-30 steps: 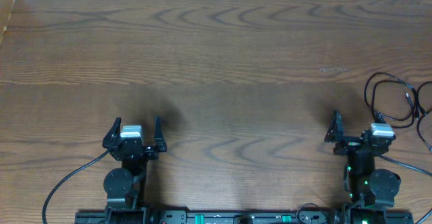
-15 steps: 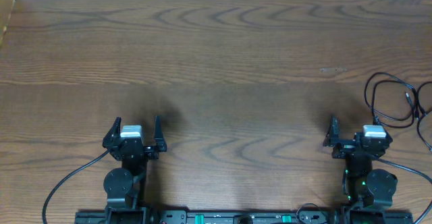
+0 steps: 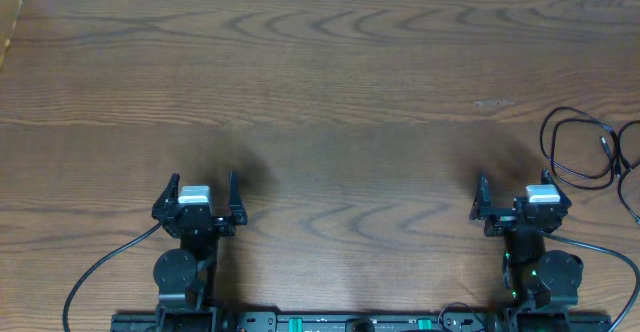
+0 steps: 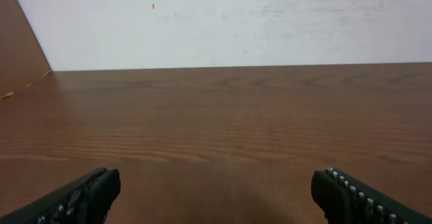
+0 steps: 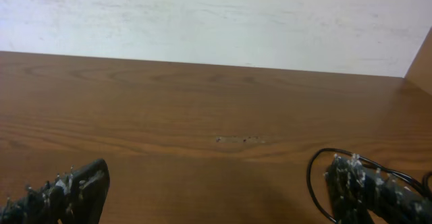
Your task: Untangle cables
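Cables (image 3: 604,141) — right edge of table (image 3: 320,92)

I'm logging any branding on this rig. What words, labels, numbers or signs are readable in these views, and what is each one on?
No text can be read in any view.
base rail: small green lights and marks, too small to read.
wooden table, black cables, wall: no lettering visible.

The cables (image 3: 575,120) run off the overhead view's right edge; in the right wrist view, a finger (image 5: 361,190) of the right claw (image 5: 214,193) hides part of one loop.
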